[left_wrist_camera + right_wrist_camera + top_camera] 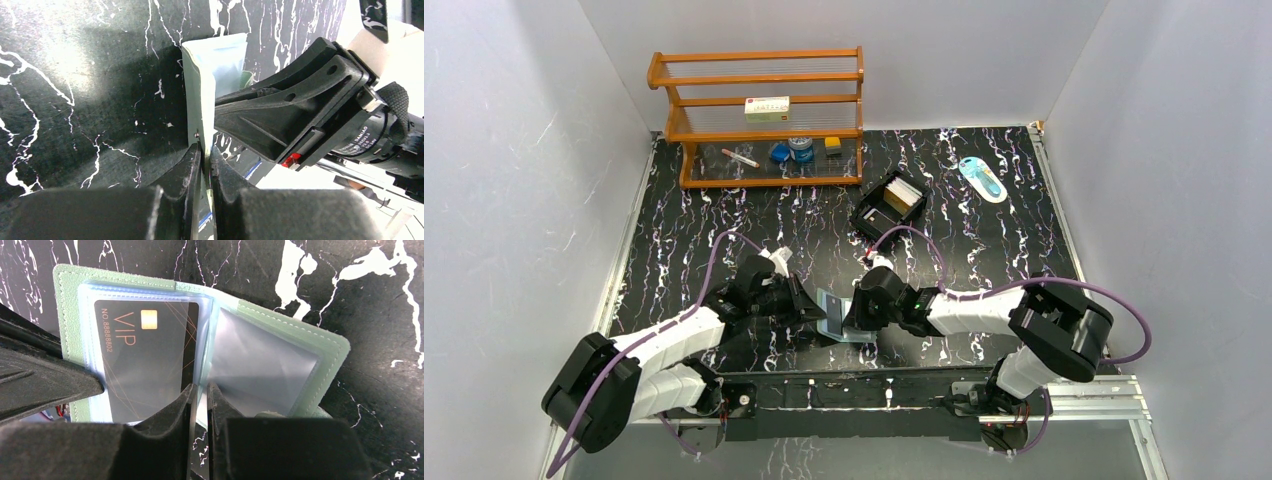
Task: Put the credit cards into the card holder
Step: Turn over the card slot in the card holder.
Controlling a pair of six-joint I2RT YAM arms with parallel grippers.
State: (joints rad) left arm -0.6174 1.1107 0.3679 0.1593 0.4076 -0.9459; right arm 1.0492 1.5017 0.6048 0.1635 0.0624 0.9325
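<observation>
The teal card holder (836, 318) stands open near the front of the table, held between both grippers. In the right wrist view its teal cover (64, 315) frames clear pockets, and a black VIP credit card (145, 360) sits in the left pocket. The right pocket looks empty. My right gripper (201, 390) is shut on the middle pocket leaf. My left gripper (205, 152) is shut on the cover's edge (197, 100), which shows edge-on there. In the top view the left gripper (817, 310) and the right gripper (856, 316) face each other.
A black compartmented box (889, 205) with pale and tan cards stands behind the grippers. A wooden rack (764, 115) with small items is at the back left. A blue and white packet (982, 178) lies at the back right.
</observation>
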